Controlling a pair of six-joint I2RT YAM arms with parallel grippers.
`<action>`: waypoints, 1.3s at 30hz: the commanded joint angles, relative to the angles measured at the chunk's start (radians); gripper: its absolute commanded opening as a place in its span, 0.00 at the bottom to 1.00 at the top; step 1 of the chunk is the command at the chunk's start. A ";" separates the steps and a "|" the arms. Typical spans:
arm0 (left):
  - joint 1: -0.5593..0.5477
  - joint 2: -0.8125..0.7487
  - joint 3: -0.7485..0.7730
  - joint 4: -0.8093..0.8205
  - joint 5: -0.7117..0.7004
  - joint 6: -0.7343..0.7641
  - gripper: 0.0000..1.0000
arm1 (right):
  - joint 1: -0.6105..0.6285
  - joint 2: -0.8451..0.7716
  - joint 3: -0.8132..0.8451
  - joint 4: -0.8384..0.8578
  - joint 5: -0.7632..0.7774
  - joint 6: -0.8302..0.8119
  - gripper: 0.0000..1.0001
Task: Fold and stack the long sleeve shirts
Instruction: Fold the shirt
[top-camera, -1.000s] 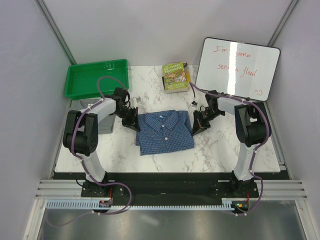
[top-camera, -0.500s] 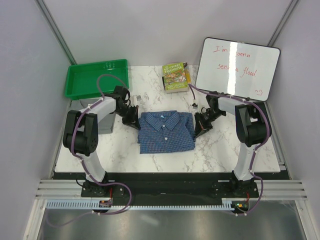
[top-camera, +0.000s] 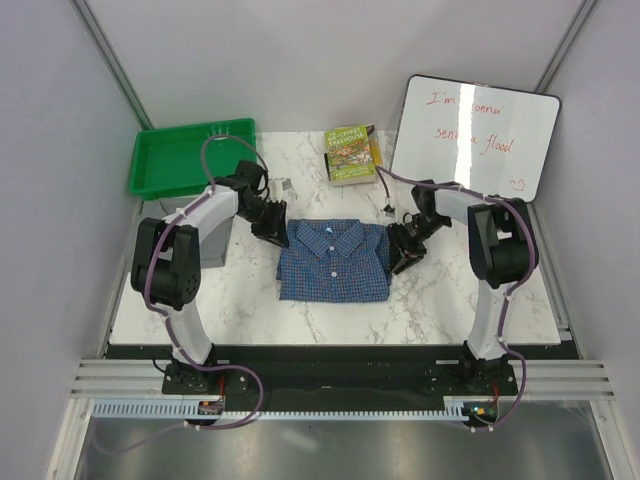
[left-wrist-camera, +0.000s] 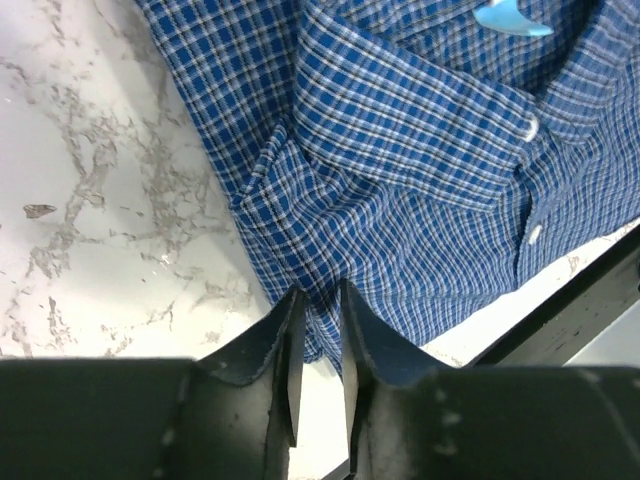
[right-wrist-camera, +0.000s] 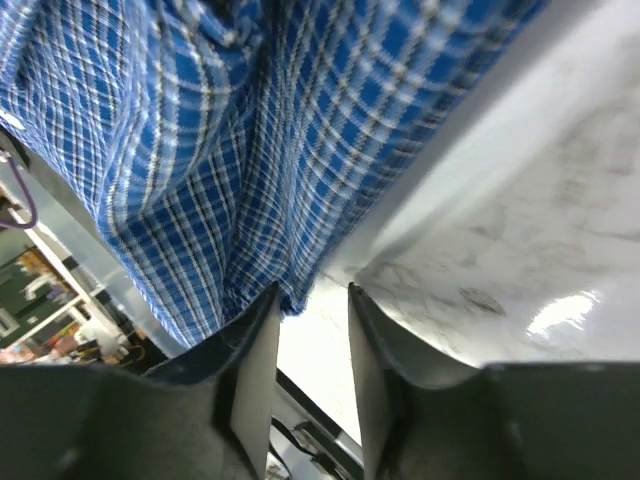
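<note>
Soft woven cloth shirt (top-camera: 333, 262) lies on glossy marbled tabletop (top-camera: 250, 290)

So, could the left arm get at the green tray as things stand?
Probably yes for reach: the green tray sits beyond its elbow with nothing between. But the left gripper is pinching the blue shirt and must let go first.

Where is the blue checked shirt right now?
In the top view the folded blue checked cloth shirt lies at the middle of the white marble table, with the left gripper at its left edge and the right gripper at its right edge.
</note>
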 joint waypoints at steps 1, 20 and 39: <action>0.017 0.037 0.031 0.011 -0.011 0.019 0.31 | -0.051 -0.068 0.099 -0.110 0.019 -0.086 0.43; 0.052 0.149 0.183 0.060 0.098 -0.034 0.54 | -0.011 0.085 0.369 0.043 -0.043 0.139 0.62; 0.057 0.172 0.198 0.050 0.152 -0.033 0.15 | 0.010 0.116 0.442 -0.010 -0.052 0.058 0.05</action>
